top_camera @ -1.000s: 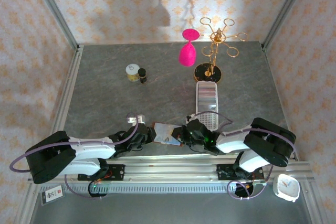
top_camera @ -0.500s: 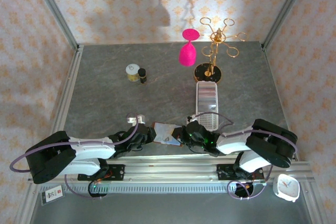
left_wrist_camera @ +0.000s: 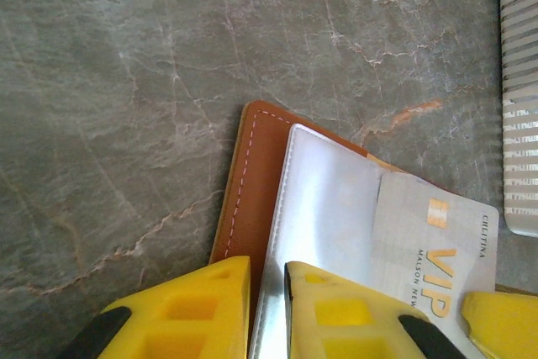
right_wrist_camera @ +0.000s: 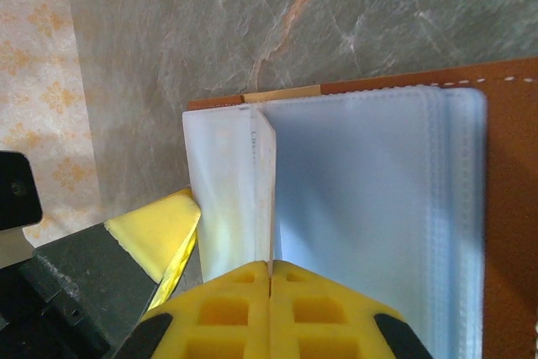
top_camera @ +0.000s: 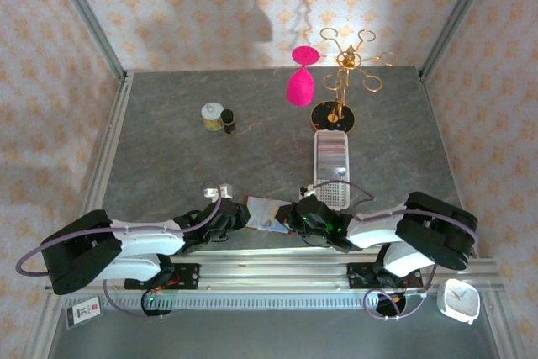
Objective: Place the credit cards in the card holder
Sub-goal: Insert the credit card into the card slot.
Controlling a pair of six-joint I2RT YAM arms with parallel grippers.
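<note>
So the card holder is lying open on the table, just off the near end of the white tray. It's on that tray's left side, right up by the table's near edge. The two arms reach in at it, one from each side.

Left claw is on the side of the holder away from the tray. Its fingers are barely apart, just a narrow slot. The brown leather cover and the edge of the clear sleeves sit in that slot, so it's pinching the holder by its left edge.

Right claw is on the tray side, close to the tray's near-left corner. Its fingers are pressed flat together with no gap I can see, nipping a thin pale sheet that runs up edge-on from the tips. Pretty sure that's the credit card. From the left wrist you can see a pale card with gold VIP lettering lying on the sleeves, towards the tray, and one yellow finger of the right claw touches its near corner. Can't tell whether the card's far end is tucked into a pocket or only resting on top.
</note>
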